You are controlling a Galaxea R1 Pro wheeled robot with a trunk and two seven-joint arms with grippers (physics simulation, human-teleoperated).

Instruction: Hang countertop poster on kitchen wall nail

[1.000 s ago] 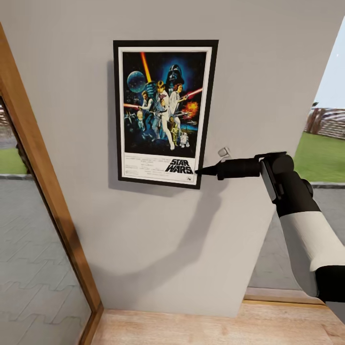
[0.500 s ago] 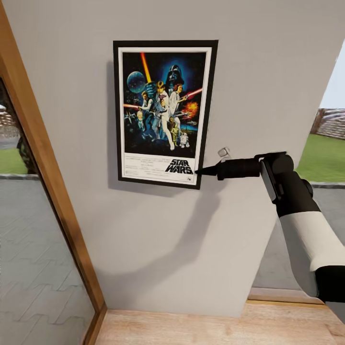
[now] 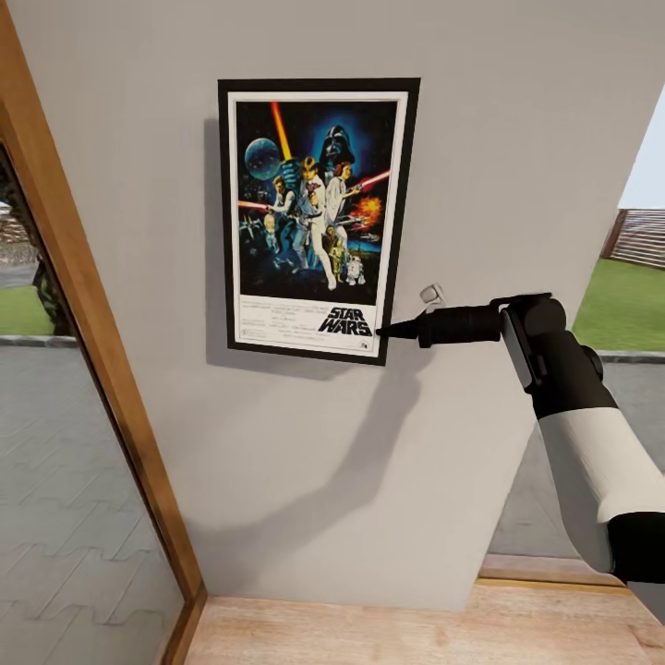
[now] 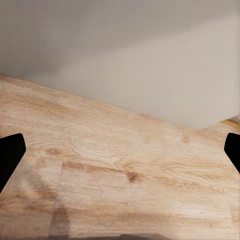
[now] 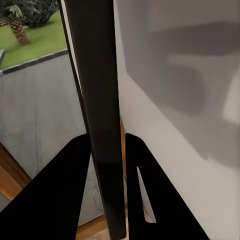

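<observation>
- A wood-framed glass door (image 3: 92, 369) stands to the left of the poster, with paved ground and lawn visible through the pane.
- The Star Wars poster (image 3: 317, 220) hangs upright against the grey wall (image 3: 369, 480), its long axis vertical and its black frame level; it is well clear of the wooden floor (image 3: 388, 633) below.
- A small pale fitting, possibly a wall nail (image 3: 431, 294), juts from the wall just right of the poster's lower right corner, above the arm's black barrel. What carries the poster at its top edge is hidden behind the frame.
- The right gripper (image 3: 383, 330) reaches in from the poster's right, level with its bottom edge, its tips at the lower right corner. In the right wrist view the two dark fingers (image 5: 67, 200) are closed on the poster's thin black frame edge (image 5: 100, 110), one on each side.
- The left gripper (image 4: 120, 160) points at the floor beneath the poster, its fingertips spread wide and holding nothing.
- Judgement: the hanging looks all but complete; the next move would be to let go and draw the right arm away to the poster's right, without dragging the frame off line.
</observation>
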